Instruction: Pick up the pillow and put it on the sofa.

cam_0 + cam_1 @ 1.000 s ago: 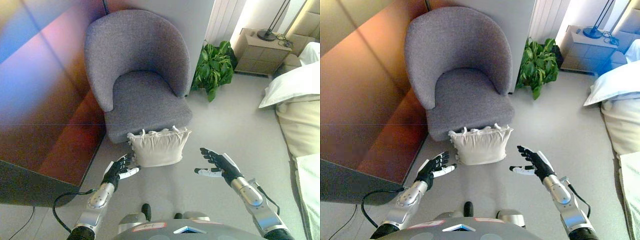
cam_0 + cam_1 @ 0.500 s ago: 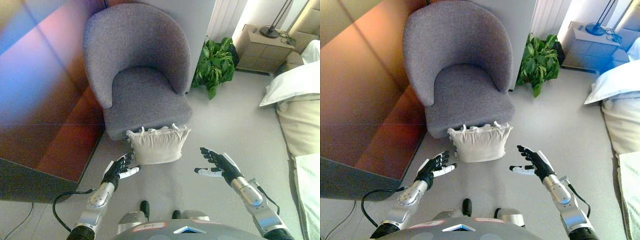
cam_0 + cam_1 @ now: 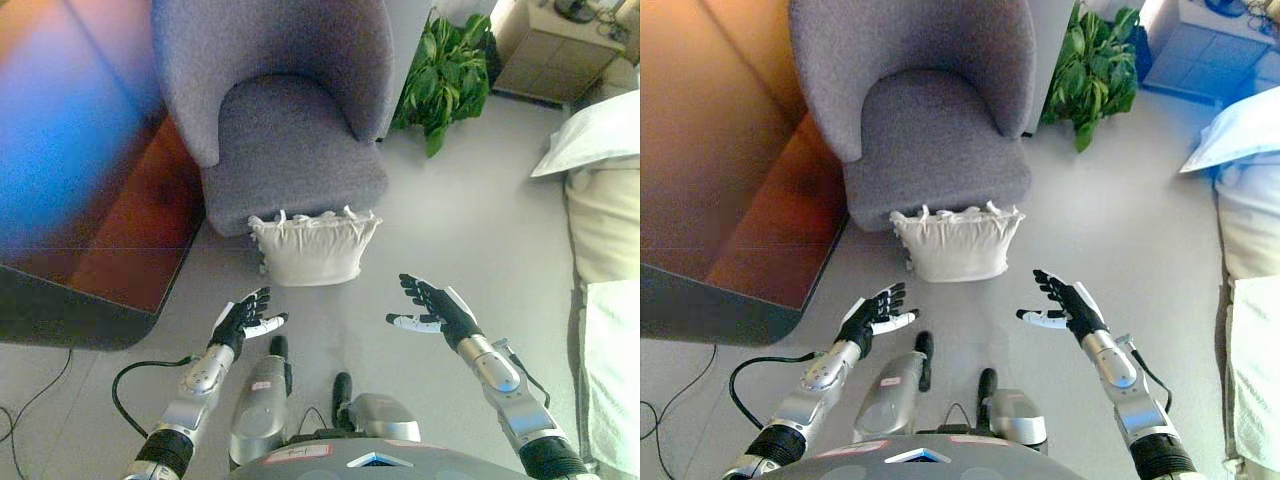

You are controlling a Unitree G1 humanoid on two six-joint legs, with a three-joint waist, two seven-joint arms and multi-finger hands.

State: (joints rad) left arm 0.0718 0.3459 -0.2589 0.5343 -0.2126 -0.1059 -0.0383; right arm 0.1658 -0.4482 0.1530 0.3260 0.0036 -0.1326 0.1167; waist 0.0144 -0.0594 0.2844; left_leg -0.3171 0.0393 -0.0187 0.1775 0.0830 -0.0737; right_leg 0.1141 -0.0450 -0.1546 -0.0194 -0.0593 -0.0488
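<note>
Here the pillow (image 3: pixel 313 248), cream with a frilled top edge, stands upright on the grey floor (image 3: pixel 460 230), leaning against the front of the grey armchair (image 3: pixel 285 110). Nothing has hold of it. Left hand (image 3: pixel 243 320) is low and to the left of the pillow, near but apart from it, fingers spread straight, palm turned inward, empty. Right hand (image 3: pixel 432 308) is on the opposite side, lower right of the pillow and further from it, fingers likewise spread straight, thumb out, empty. Both hands are at about the same height in view, palms facing each other across the gap. A green potted plant (image 3: pixel 450 75) stands right of the armchair. White bedding (image 3: pixel 600 200) lies along the right edge. A brown wood panel (image 3: pixel 110 230) is on the left.
</note>
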